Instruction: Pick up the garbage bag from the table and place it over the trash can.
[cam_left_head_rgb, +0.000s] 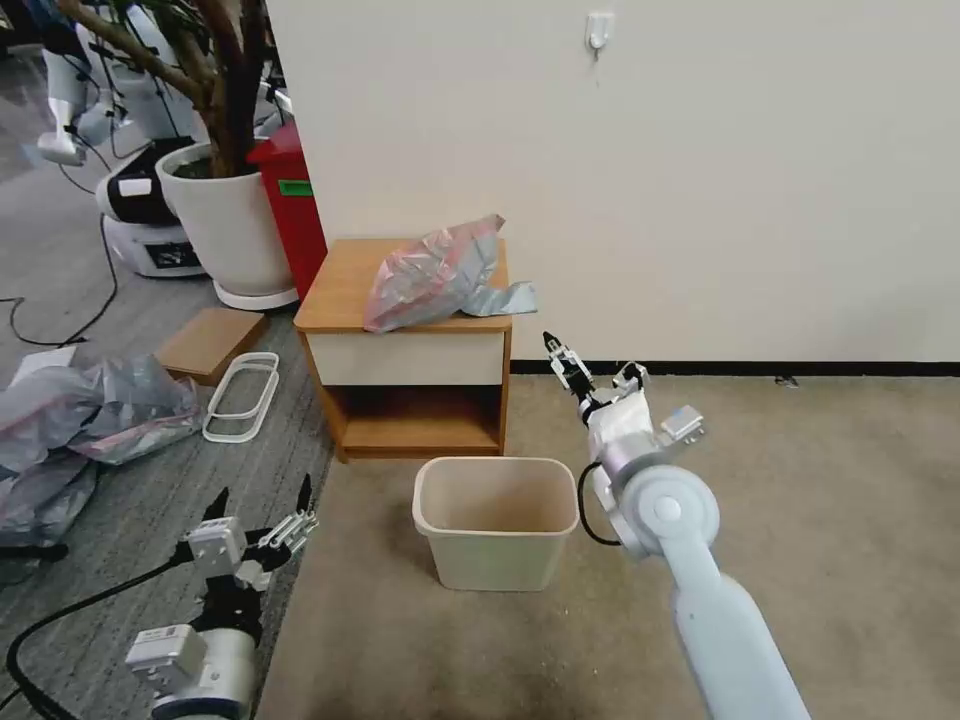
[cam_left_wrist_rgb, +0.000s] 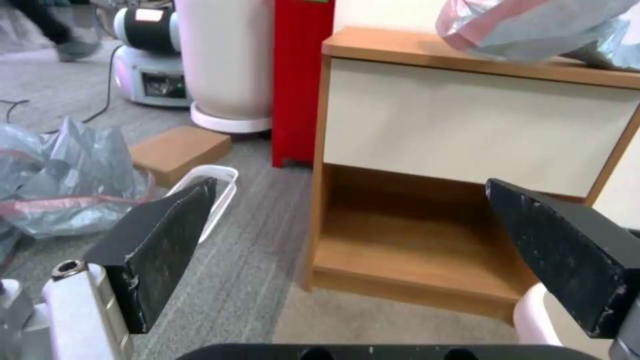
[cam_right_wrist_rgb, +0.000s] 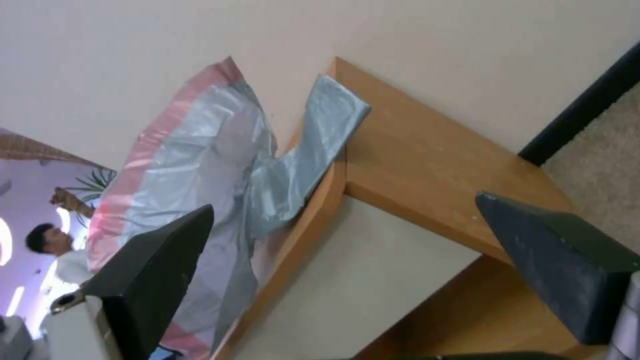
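- The garbage bag (cam_left_head_rgb: 440, 275) lies crumpled on the nightstand's wooden surface (cam_left_head_rgb: 340, 290), bunched toward the front right part of the top, one flat grey tail (cam_left_head_rgb: 500, 298) hanging out past the front right corner.
- The right gripper (cam_left_head_rgb: 590, 378) hovers just off that same corner, a little below the top; from it the bag lies at about 10 o'clock in the head view, up and to the left. Its jaws stand wide apart, empty.
- In the right wrist view the bag's tail (cam_right_wrist_rgb: 320, 135) and the corner sit between the two dark fingers (cam_right_wrist_rgb: 160, 265), so the approach line looks already aimed there.
- The bag's long axis runs roughly from 8 to 2 o'clock across the top, the pink rim band (cam_left_head_rgb: 420, 262) uppermost.
- The left gripper (cam_left_head_rgb: 262, 510) waits over the floor, at 7 o'clock from the nightstand, jaws also apart and empty; it is clearly the farther one.
- The trash can (cam_left_head_rgb: 497, 520) stands open on the carpet directly in front of the nightstand, at 6 o'clock from the bag.
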